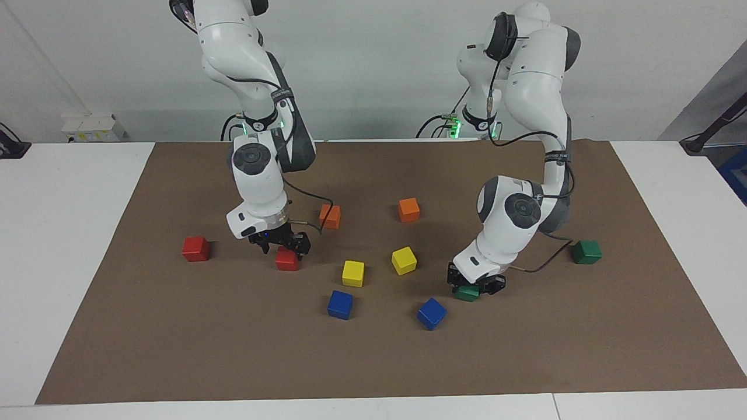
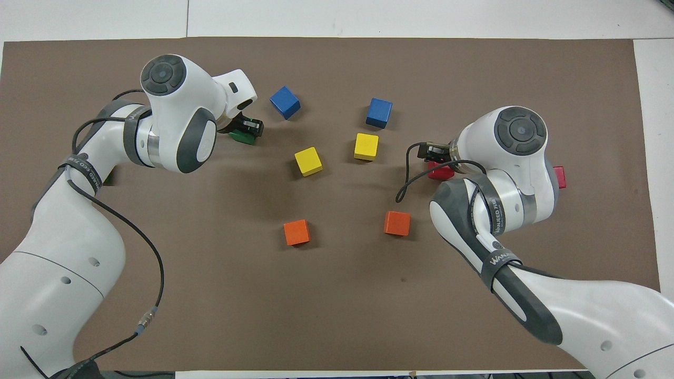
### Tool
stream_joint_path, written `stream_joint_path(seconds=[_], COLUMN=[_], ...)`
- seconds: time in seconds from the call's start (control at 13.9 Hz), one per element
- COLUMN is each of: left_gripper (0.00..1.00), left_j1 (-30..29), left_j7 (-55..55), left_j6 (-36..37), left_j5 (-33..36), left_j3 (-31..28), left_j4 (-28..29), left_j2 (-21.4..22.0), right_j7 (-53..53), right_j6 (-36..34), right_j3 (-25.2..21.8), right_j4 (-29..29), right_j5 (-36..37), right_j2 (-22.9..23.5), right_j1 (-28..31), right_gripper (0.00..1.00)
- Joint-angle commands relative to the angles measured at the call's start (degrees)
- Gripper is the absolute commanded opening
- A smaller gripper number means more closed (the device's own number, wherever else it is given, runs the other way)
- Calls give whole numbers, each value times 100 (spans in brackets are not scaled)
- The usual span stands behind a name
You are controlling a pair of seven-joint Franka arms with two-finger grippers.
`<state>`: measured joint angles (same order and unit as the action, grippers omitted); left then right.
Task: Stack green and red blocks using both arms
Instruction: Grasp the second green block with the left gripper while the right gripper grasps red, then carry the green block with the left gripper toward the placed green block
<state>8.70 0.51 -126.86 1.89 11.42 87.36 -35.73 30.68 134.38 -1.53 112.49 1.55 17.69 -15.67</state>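
So the pick-up step is in hand: a green block is pinched on the mat by the left gripper. A red block sits just under the right gripper, whose fingers look spread. Next, a lift toward the other green block seems called for.

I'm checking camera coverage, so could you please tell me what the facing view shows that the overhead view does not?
Only the facing view shows both outer blocks whole: the red block at the right arm's end and the green block at the left arm's end. It also shows the right gripper open at a second red block.

Both views show the left gripper shut on a green block.

Both show the yellow, blue and orange blocks.
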Motion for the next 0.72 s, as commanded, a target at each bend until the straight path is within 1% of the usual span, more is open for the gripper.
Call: stream_joint_path(seconds=[0.0,0.22,0.36,0.5,0.65], left_gripper=[0,0,0,0,0], left_j1=[-26,-447,-702,-1018,-1491], left_j7=[-322,-403,-342,-53,718], left_j6=[539,714,872,908,1022], left_j5=[-92,-14,57,100,328], left_j3=[-113,-245,-394,-473,-483], left_j4=[-360,-159,77,324,421], left_j2=[346,926,1304,1516,1596], right_j7=[26,26,26,17,-18], right_j6=[185,238,238,238,229], right_j3=[3,12,12,12,12], right_j4=[19,45,63,80,107], right_j5=[-15,-15,-15,-15,-15], right_j2=[94,120,120,120,112], right_j1=[-7,-7,-7,-7,-7], right_gripper=[100,100,97,95,95])
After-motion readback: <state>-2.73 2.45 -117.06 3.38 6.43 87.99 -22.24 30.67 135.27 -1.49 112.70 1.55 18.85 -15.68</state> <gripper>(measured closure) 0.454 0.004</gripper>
